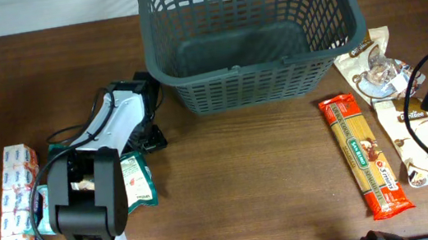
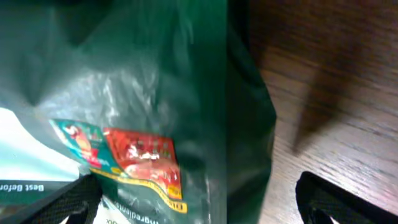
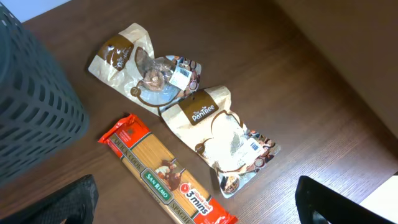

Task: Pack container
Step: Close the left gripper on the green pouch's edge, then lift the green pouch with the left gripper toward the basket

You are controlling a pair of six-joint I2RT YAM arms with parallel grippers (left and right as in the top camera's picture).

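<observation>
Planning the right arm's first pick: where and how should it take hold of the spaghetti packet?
Grip the spaghetti packet across its narrow width near mid-length, straight down from above: it lies flat, long and slim. The table is bare on its left; a beige pouch lies close on its right.

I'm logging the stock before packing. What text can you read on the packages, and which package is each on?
"PanTree": lower beige pouch
"SAN REMO", "3 mins": red spaghetti pack
"Best Befor", "Ingredients": green packet
Upper beige pouch and stacked cartons: print too small to read.
</observation>
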